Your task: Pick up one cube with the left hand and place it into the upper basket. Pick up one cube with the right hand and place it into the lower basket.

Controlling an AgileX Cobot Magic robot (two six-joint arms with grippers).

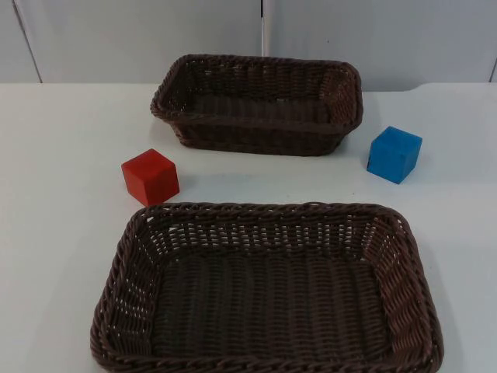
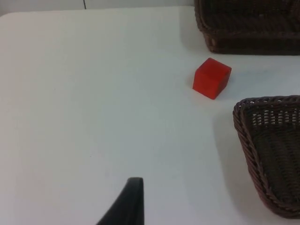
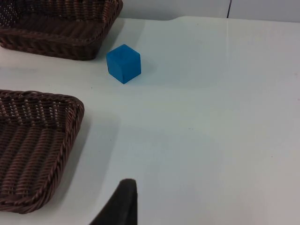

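Nothing has been picked up yet: both cubes sit on the white counter (image 1: 54,256) and both baskets hold nothing.

The red cube (image 1: 150,176) stands at about 10 o'clock from the lower basket (image 1: 124,256), just beside its far left corner but apart from it, and at about 8 o'clock from the upper basket (image 1: 167,93). The blue cube (image 1: 394,154) lies at about 4 o'clock from the upper basket, near its right end, and at 1 o'clock from the lower one. Each rests flat, turned a little so that a corner faces the front.

The left gripper (image 2: 125,206) hangs over bare counter well apart from the red cube (image 2: 212,78), with the lower basket's corner (image 2: 243,112) off to one side. The right gripper (image 3: 119,204) likewise waits well short of the blue cube (image 3: 123,63). Of each, one dark fingertip is visible, so I cannot tell whether the fingers are spread or pressed together.

Handling, as a judgement: the cubes look solid, stiff and light, with smooth painted faces (possibly a bit slippery). Flat parallel sides suit a two-finger pinch; best to turn the wrist so the fingers meet two opposite faces squarely at mid-height, not the corners, or the cube may twist out. The red cube's closeness to the wicker rim leaves less room on that side, so approaching from above seems safest. The baskets are wide and shallow, so the drop should be forgiving.
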